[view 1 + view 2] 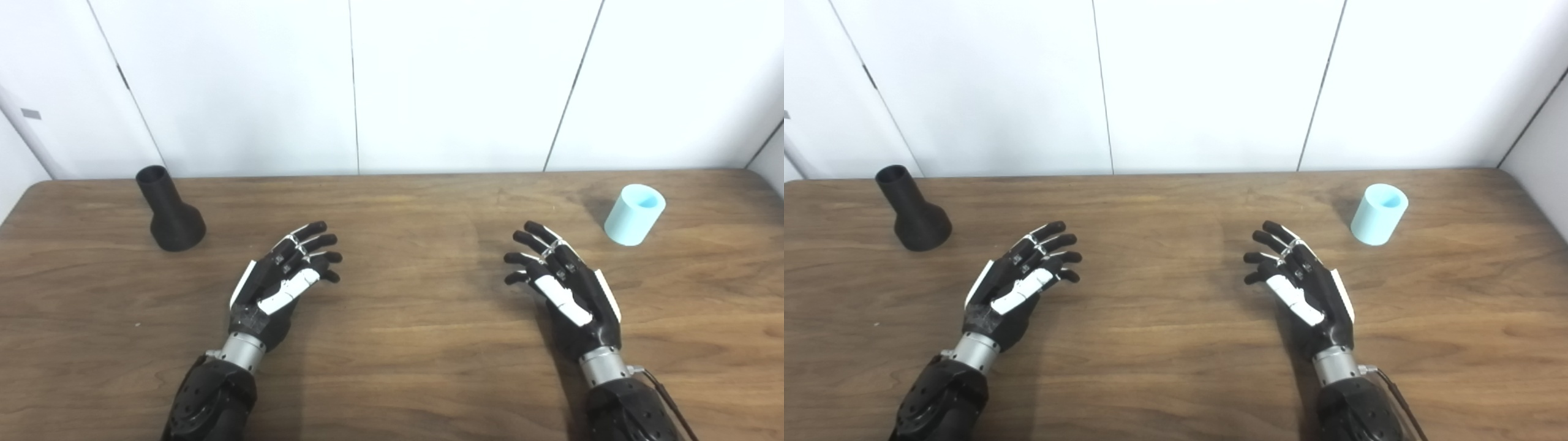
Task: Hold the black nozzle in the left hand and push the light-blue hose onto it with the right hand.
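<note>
A black nozzle stands upright at the far left of the wooden table, wide base down, narrow open neck up. A short light-blue hose piece, a hollow cylinder, stands on end at the far right. My left hand is open and empty over the table, to the right of and nearer than the nozzle. My right hand is open and empty, to the left of and nearer than the hose. Both hands show in the right eye view too, the left hand and the right hand.
White wall panels rise straight behind the table's far edge. The table's rounded corners show at far left and far right. Bare wood lies between the two hands.
</note>
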Controlling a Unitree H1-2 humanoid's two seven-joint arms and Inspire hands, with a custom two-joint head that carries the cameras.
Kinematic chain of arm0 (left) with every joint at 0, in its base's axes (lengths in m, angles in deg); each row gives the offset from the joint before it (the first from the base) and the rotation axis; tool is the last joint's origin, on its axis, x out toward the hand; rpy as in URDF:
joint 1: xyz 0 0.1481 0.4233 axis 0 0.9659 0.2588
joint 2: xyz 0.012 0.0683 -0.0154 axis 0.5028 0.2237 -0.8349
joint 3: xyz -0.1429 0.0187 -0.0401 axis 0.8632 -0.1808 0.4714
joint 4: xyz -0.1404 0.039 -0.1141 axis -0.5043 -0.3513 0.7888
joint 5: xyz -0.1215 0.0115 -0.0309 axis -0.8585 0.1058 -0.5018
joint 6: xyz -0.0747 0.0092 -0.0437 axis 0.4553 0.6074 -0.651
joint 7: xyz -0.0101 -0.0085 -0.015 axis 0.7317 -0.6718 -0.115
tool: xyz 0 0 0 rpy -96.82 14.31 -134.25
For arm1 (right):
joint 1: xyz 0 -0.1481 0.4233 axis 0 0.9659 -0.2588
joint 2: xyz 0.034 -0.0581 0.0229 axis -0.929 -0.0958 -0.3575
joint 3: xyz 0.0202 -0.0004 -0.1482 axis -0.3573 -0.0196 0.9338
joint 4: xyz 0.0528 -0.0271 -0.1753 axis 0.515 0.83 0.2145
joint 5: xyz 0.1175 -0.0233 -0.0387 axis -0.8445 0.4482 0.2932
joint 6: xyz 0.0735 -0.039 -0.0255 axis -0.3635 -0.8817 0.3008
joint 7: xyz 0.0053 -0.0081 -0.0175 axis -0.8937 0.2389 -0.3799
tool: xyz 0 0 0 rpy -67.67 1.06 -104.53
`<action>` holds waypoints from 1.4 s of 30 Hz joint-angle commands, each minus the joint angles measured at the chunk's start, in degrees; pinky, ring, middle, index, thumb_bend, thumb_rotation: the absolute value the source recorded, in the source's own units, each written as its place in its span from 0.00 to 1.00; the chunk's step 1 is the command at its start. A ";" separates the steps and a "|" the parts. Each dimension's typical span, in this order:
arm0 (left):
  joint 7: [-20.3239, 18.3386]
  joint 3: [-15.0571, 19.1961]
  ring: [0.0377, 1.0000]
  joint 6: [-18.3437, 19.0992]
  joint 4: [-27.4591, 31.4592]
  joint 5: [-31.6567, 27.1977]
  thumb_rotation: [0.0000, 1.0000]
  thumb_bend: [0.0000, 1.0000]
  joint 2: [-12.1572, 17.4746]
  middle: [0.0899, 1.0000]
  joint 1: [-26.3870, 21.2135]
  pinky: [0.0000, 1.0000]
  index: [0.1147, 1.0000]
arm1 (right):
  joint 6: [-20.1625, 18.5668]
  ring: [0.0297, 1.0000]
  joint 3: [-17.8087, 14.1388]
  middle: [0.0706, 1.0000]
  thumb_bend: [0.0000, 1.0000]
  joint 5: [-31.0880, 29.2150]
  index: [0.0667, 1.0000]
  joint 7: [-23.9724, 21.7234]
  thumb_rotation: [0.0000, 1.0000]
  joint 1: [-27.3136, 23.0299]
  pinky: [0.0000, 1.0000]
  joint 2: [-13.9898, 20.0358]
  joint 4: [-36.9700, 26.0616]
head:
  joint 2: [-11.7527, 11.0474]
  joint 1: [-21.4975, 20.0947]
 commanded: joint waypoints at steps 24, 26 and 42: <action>0.70 -1.36 0.61 -2.24 -6.25 1.83 0.10 0.72 -2.60 0.67 1.88 0.50 0.69 | 1.36 0.68 -1.49 0.81 0.56 -2.89 0.79 -2.87 0.33 1.67 0.52 2.21 2.58 | -4.34 16.61; 0.91 -1.54 0.60 -3.01 -7.49 2.34 0.10 0.74 -3.34 0.66 1.52 0.49 0.68 | 1.37 0.69 -2.04 0.81 0.54 -3.55 0.80 -3.08 0.33 1.56 0.53 2.63 3.24 | -5.16 18.63; 5.28 -1.89 0.59 -9.13 -9.48 7.14 0.14 0.66 -6.08 0.65 0.06 0.47 0.68 | -4.55 0.52 -2.05 0.69 0.65 -1.59 0.67 1.40 0.37 2.25 0.36 2.04 -3.42 | -8.81 24.83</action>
